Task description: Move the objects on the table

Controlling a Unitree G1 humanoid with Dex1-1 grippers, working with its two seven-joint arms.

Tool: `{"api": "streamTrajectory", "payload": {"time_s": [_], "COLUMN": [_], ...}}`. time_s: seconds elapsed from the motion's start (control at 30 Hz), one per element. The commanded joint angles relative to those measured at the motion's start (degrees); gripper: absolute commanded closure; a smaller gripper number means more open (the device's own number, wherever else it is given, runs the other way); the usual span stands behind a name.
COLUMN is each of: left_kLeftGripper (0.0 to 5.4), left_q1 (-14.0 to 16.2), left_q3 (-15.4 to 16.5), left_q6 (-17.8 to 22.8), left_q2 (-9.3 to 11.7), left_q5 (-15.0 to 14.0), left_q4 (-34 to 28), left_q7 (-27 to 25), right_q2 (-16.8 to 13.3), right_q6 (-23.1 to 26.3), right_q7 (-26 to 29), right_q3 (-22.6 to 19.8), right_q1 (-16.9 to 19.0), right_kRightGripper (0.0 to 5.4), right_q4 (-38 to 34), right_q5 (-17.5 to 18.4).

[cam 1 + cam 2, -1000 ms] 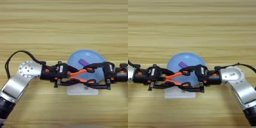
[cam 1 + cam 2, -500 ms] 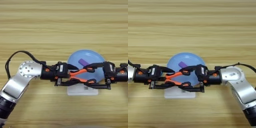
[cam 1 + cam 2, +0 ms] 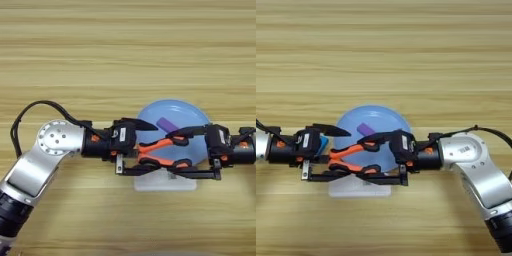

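Needle-nose pliers (image 3: 161, 152) with orange-and-black handles are held in the air above the near part of a light blue plate (image 3: 192, 111). Their head points left and their handles spread to the right. A flat purple bar (image 3: 167, 124) rests on the plate just behind them. My left gripper (image 3: 158, 149) reaches in from the left, open, with its fingers above and below the pliers' head. From the right, my right gripper (image 3: 173, 156) is closed on the pliers, its fingers holding the handle ends. Whether the left one touches the pliers is unclear.
A white flat base (image 3: 165, 184) shows under the plate's near edge. The light wooden table (image 3: 125, 50) stretches bare behind the plate. My left arm's silver elbow (image 3: 55, 140) and black cable (image 3: 30, 107) take up the near left.
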Motion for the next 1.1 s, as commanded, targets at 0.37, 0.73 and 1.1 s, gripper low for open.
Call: {"api": "streamTrajectory", "payload": {"time_s": [0.37,0.73,1.1], "left_kLeftGripper": [0.00,0.00,0.00], "left_q1": [-0.89,1.41,5.00], "left_q3": [2.13,4.54,10.09], "left_q6": [-0.67,0.16,1.29], "left_q2": [-0.84,-0.12,-1.64], "left_q5": [-2.78,-6.38,-13.08], "left_q4": [-1.41,-3.94,-7.68], "left_q7": [0.31,0.59,5.55], "right_q2": [0.70,0.95,1.89], "right_q6": [-1.39,-2.56,-3.99], "right_q7": [-0.03,-2.18,-4.19], "right_q3": [-0.33,-3.33,-7.92], "right_q1": [-0.25,0.77,2.73], "right_kRightGripper": [1.97,1.97,1.97], "right_q4": [1.60,2.96,5.14], "right_q5": [0.32,1.39,2.61]}}
